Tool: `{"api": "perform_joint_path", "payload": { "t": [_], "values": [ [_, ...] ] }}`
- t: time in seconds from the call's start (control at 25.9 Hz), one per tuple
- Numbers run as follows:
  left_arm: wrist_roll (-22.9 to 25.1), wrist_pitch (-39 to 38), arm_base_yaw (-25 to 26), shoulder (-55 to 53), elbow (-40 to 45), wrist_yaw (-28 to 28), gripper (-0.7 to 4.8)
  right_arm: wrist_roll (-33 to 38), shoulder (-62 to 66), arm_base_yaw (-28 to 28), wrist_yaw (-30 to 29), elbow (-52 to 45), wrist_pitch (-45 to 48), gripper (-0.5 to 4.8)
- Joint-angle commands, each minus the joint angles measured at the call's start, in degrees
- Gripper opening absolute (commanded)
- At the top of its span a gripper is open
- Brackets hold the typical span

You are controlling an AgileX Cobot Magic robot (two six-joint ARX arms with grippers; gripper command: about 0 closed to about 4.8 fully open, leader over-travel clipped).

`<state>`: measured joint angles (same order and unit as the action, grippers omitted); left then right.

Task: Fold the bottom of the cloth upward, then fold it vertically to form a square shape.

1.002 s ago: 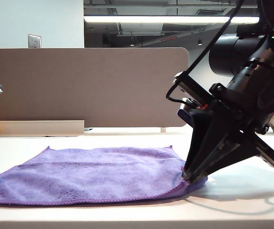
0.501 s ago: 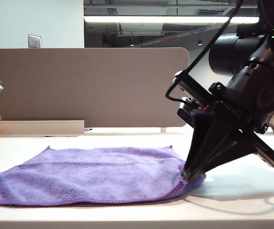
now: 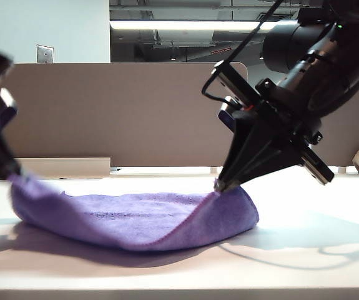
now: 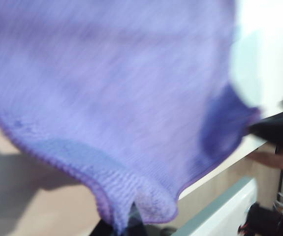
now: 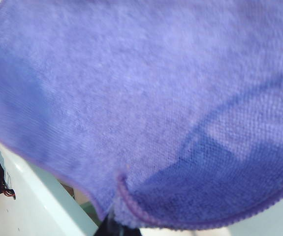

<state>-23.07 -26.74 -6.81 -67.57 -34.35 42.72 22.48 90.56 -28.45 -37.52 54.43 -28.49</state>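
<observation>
- Left gripper [image 3: 14,174] pinches the cloth [image 3: 135,219] corner, raised off the surface [image 3: 304,262].
- Right gripper [image 3: 218,185] pinches the opposite near corner, likewise raised.

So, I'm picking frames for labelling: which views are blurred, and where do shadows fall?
Exterior view: left hand smeared by motion, right hand sharp, and the cloth casts a shadow on the table. Left wrist view: cloth blurred, with glare at one edge. Right wrist view: soft close-up, shadowed fold.
</observation>
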Motion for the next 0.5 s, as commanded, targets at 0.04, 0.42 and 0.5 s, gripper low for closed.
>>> {"api": "perform_joint_path", "payload": {
  "t": [0.04, 0.42, 0.5],
  "values": [
    [-1.4, 0.6, 0.0, 1.0, -3.2, -0.2, 0.14, 0.0, -0.3, 0.0, 0.3, 1.6, 0.3, -0.01],
    [-2.7, 4.9, 0.1, 0.4, -7.2, -9.4, -0.06, 0.0, -0.1, 0.3, 4.2, 8.1, 0.5, -0.01],
    [-3.6, 6.9, 0.1, 0.2, -7.2, -9.6, -0.06, 0.0, -0.1, 0.6, 4.6, 8.8, 0.7, -0.01]
  ]
}}
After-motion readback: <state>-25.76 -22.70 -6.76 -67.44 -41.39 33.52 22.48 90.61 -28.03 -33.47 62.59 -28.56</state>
